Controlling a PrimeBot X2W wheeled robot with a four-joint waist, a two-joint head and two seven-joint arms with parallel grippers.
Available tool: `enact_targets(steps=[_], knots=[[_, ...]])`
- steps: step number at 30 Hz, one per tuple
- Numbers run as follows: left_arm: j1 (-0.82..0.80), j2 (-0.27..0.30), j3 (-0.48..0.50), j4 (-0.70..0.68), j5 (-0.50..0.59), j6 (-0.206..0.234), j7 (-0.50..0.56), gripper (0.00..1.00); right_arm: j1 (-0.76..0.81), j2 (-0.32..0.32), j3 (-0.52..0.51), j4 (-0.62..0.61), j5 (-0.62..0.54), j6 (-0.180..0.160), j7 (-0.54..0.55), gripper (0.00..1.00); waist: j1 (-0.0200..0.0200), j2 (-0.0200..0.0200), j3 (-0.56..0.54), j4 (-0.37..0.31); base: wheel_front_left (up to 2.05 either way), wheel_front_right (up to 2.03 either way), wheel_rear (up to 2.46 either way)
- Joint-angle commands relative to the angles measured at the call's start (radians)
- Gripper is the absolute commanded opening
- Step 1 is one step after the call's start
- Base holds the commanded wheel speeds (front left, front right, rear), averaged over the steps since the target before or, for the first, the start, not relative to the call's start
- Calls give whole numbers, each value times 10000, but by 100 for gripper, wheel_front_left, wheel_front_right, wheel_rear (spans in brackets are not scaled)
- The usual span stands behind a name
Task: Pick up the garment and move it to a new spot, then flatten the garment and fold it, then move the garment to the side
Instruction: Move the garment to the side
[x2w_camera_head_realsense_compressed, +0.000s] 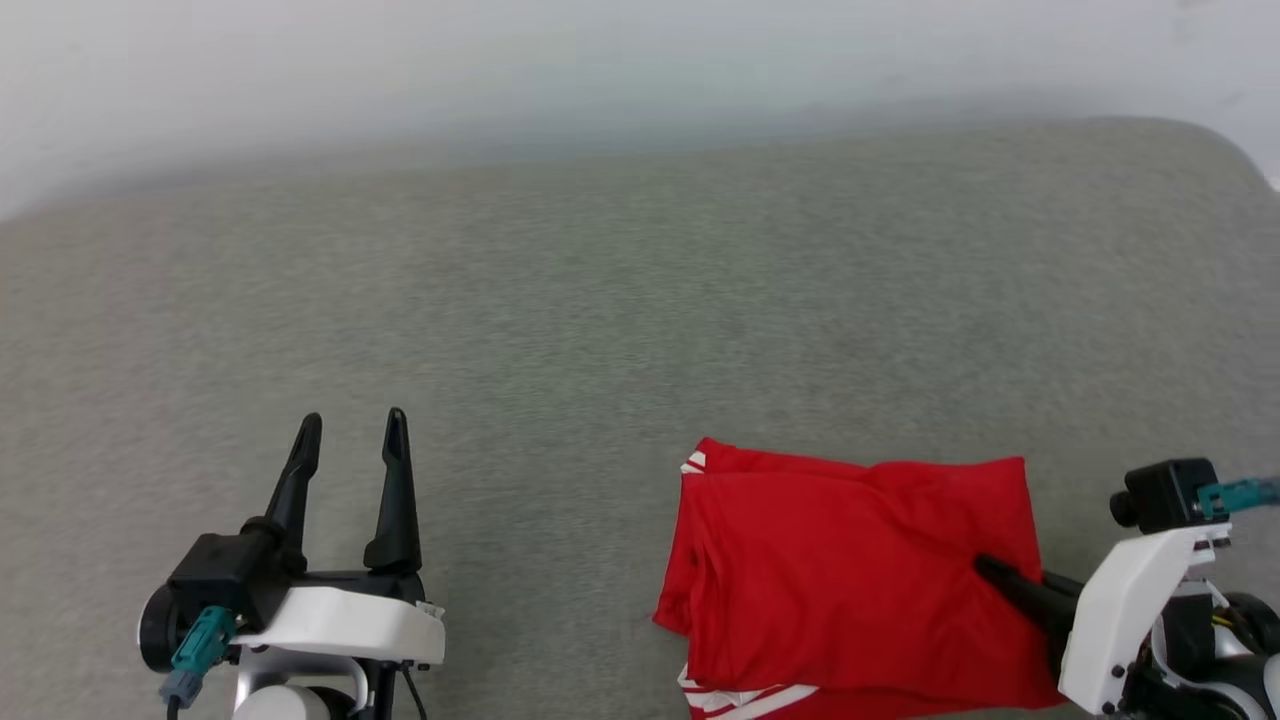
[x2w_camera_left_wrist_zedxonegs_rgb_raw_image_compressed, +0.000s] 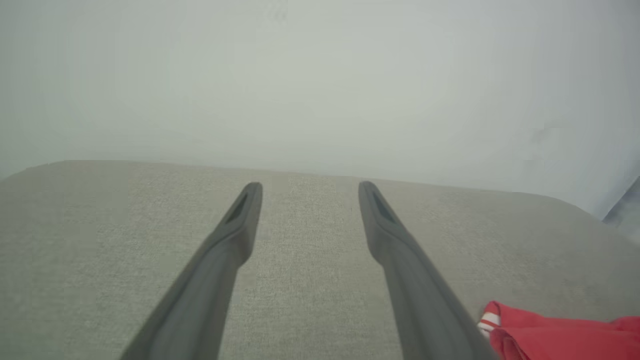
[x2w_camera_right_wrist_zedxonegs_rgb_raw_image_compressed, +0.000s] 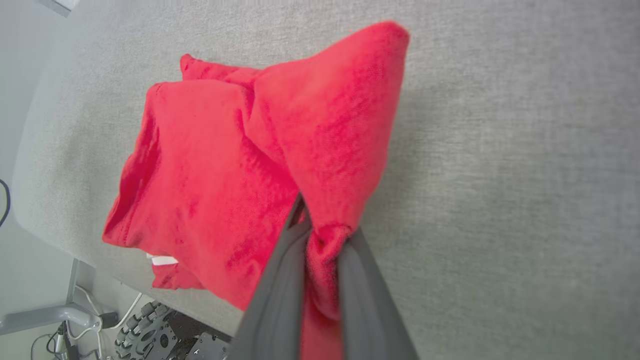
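Note:
The garment (x2w_camera_head_realsense_compressed: 850, 570) lies folded into a red rectangle at the near right of the grey surface, with striped trim showing at its near edge and far left corner. My right gripper (x2w_camera_head_realsense_compressed: 985, 568) reaches in from the right, shut on the garment's right edge. In the right wrist view red cloth (x2w_camera_right_wrist_zedxonegs_rgb_raw_image_compressed: 325, 150) is bunched between the two dark fingers (x2w_camera_right_wrist_zedxonegs_rgb_raw_image_compressed: 280, 280) and lifts a little there. My left gripper (x2w_camera_head_realsense_compressed: 350, 430) hovers open at the lower left, well apart from the shirt. A corner of the garment (x2w_camera_left_wrist_zedxonegs_rgb_raw_image_compressed: 550, 335) shows at the lower right of the left wrist view. Letters and number are hidden.
The grey fabric surface (x2w_camera_head_realsense_compressed: 600, 320) stretches wide to the far side and left. A pale wall (x2w_camera_head_realsense_compressed: 600, 60) rises behind it. The surface's near edge (x2w_camera_right_wrist_zedxonegs_rgb_raw_image_compressed: 65, 240) runs close to the garment, with the robot's base and cables (x2w_camera_right_wrist_zedxonegs_rgb_raw_image_compressed: 150, 330) below it.

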Motion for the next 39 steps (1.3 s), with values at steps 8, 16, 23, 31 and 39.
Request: enact_targets(steps=[8, 16, 23, 31, 39], knots=[[-585, 411, -155, -757, 397, 23, 321, 100, -1411, -139, 389, 320, -547, -9, -453, 0, 0, 0, 1356, -2339, 0, 0, 0], [-1051, 935, -162, -1961, 738, 104, 1100, 100, -3987, -769, 1133, 1858, -2126, -9, -1925, 0, 0, 0, 2684, -3761, 0, 0, 0], [-1790, 1343, -447, -2917, 1094, -59, 1839, 100, -5763, -1434, 706, 3391, -2926, -12, -2569, 0, 0, 0, 3791, -4103, 0, 0, 0], [-2524, 1734, -454, -3901, 1420, -112, 2471, 100, -7279, -2074, -262, 4971, -3456, -12, -3572, 0, 0, 0, 4882, -3943, 0, 0, 0], [-3112, 1877, -554, -4245, 1530, -182, 2715, 100, -7916, -1796, -1002, 6639, -3879, -12, -4255, 0, 0, 0, 5485, -3634, 0, 0, 0]])
